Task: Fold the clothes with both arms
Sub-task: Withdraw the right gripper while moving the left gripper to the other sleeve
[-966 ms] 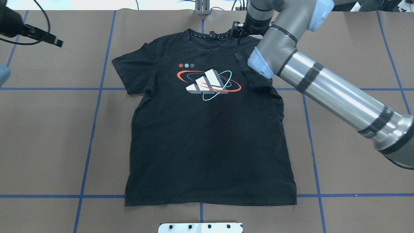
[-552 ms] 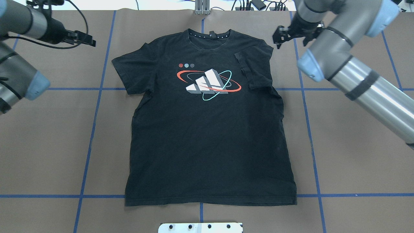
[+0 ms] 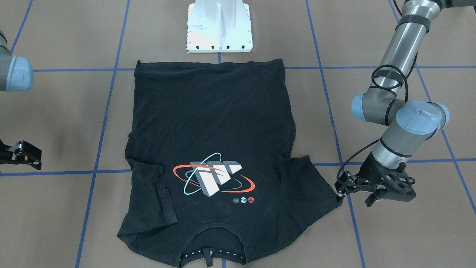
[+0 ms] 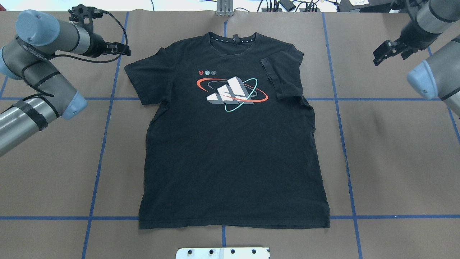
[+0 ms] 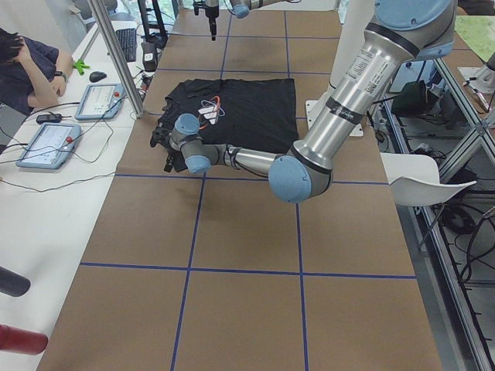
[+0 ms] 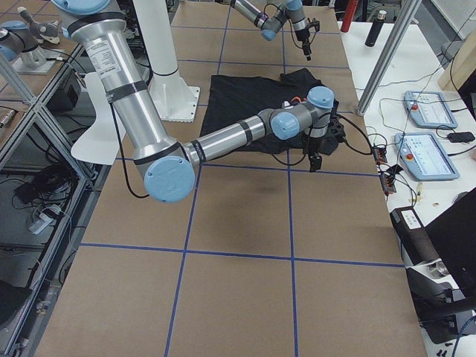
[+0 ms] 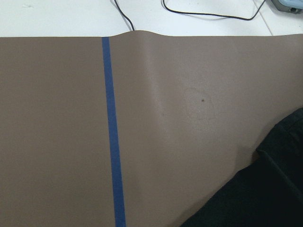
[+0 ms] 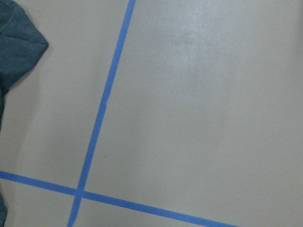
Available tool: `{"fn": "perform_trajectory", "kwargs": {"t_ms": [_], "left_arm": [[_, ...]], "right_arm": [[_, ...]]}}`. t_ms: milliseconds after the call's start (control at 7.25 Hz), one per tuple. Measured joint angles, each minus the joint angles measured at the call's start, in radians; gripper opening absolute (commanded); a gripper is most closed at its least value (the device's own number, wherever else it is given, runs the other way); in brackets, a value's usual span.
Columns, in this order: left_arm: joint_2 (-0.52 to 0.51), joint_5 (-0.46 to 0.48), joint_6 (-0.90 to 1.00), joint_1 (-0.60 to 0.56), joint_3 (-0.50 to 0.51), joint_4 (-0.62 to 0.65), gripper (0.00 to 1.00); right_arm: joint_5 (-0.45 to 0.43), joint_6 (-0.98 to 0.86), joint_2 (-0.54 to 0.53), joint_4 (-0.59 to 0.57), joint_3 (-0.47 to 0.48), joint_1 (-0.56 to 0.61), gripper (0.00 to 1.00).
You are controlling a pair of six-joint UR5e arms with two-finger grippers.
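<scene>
- The T-shirt (image 4: pixel 230 151) is laid flat, print up, mid-table; its right sleeve (image 4: pixel 282 77) is already folded inward.
- The left gripper (image 3: pixel 353 195) is held low just beside the spread left sleeve (image 4: pixel 138 79), jaws apart and empty; presumably so that its edge can be pinched.
- The right gripper (image 4: pixel 388 52) is held well apart from the cloth, jaws apart, empty.

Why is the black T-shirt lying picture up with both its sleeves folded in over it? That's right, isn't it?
Not quite. The T-shirt does lie picture up, but only one sleeve is folded in, the sleeve on the robot's right. The other sleeve lies spread flat on the table. The overhead exterior view shows it.
</scene>
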Motion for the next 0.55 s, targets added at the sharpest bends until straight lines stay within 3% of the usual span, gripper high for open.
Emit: {"fn": "perform_trajectory", "kwargs": {"t_ms": [276, 552], "left_arm": [[-0.016, 0.003, -0.005, 0.017, 0.041, -0.028, 0.80], [-0.022, 0.013, -0.023, 0.040, 0.069, -0.060, 0.75]], "right_arm": [[0.005, -0.021, -0.016, 0.001, 0.002, 0.010, 1.00], [0.004, -0.023, -0.016, 0.002, 0.001, 0.011, 1.00]]}}
